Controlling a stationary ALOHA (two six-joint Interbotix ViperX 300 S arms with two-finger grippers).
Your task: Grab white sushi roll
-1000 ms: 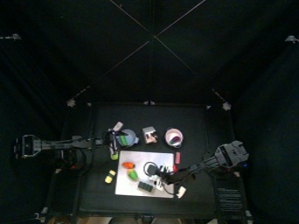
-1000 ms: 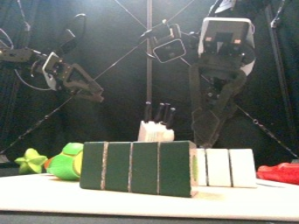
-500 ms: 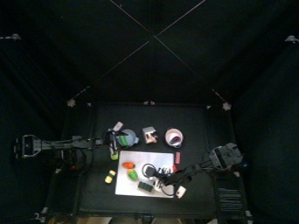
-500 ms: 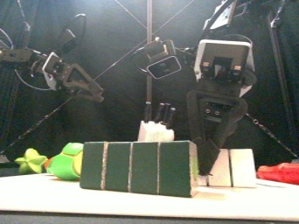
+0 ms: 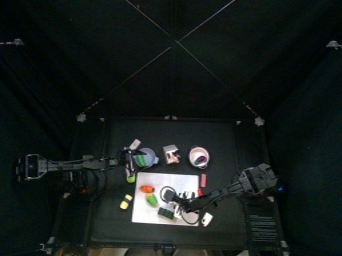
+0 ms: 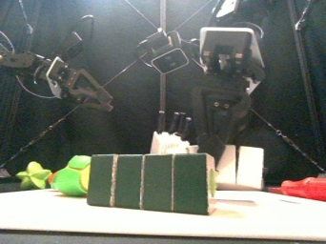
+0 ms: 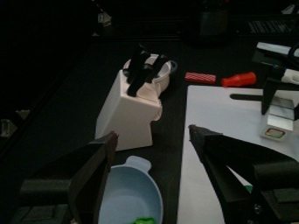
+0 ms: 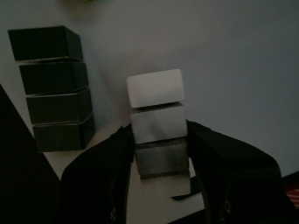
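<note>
R gripper [image 8: 162, 175] clamped on the white sushi roll [image 8: 159, 122].
You've got the roll right between and just ahead of the R fingers: a row of pale square-faced blocks, end to end, just above the white board [image 8: 251, 105]. Dark sushi roll [image 8: 52, 87] lies beside it, off one finger, a clear strip of board between. L gripper [image 7: 149, 171] open, parked well apart near the knife block [image 7: 138, 96] and blue bowl [image 7: 126, 188].
</note>
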